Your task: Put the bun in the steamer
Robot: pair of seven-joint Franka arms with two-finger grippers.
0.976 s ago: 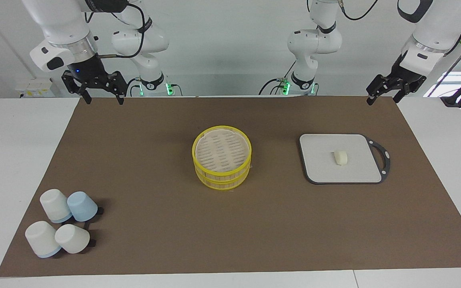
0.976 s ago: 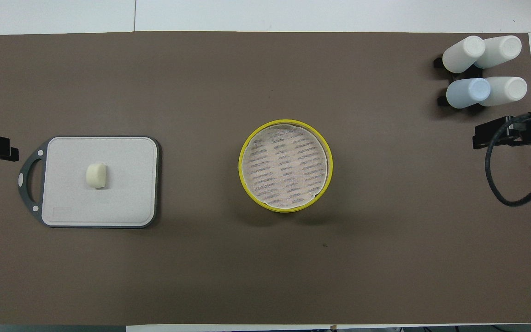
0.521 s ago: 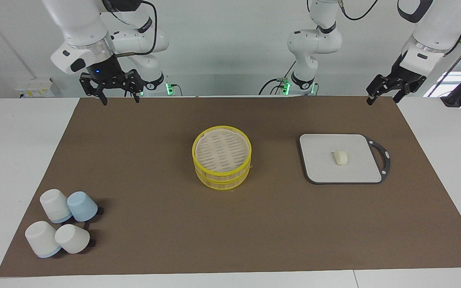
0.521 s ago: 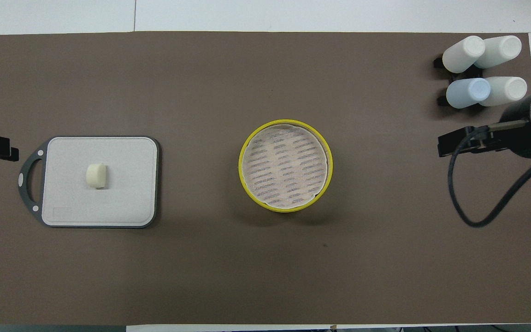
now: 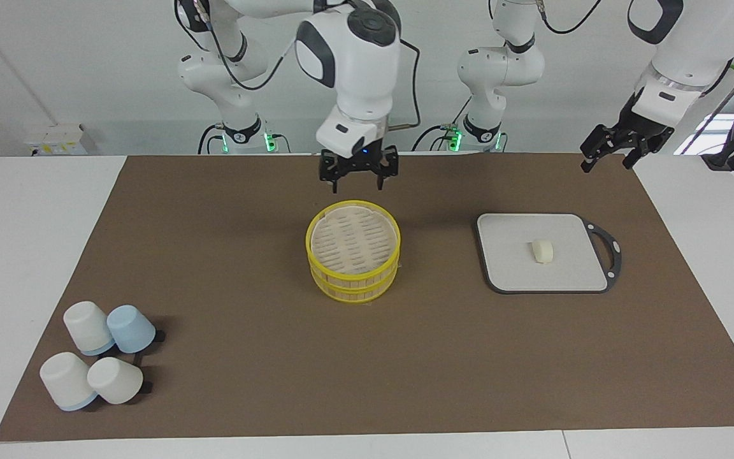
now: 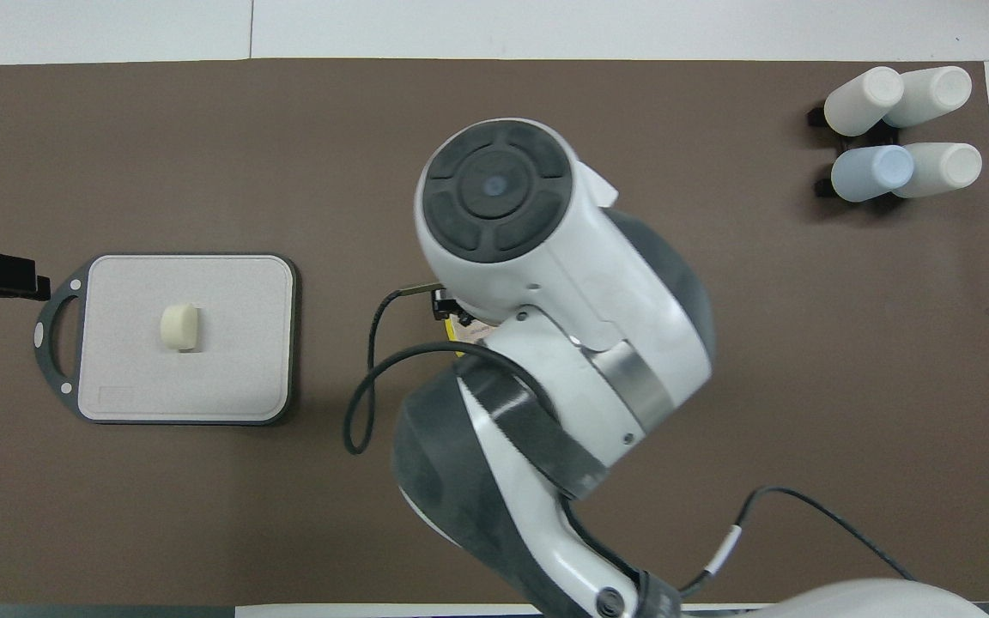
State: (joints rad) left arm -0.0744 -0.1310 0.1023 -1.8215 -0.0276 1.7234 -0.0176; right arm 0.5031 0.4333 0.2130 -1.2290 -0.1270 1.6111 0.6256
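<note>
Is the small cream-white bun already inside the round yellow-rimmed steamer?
No. The small cream-white bun lies on the grey rectangular board, apart from the round yellow-rimmed steamer, whose top is open.

Light even, bright, diffuse, from above; both views sharp edge to edge, no motion blur, straight mat (image 5: 227, 268) edges show little distortion. Shadows soft and short: faint dark patch beside the cups (image 5: 96, 360) and a thin rim of shade under the steamer (image 5: 353, 250) and board (image 5: 545, 252) in the facing view, a broad blurry shade on the mat below the right arm (image 6: 546, 343) in the overhead view. Mild glare on the white arm shells and the pale bench (image 5: 23, 268); bright window spill at the facing view's edge near the left gripper (image 5: 609, 153), whites slightly washed there.
</note>
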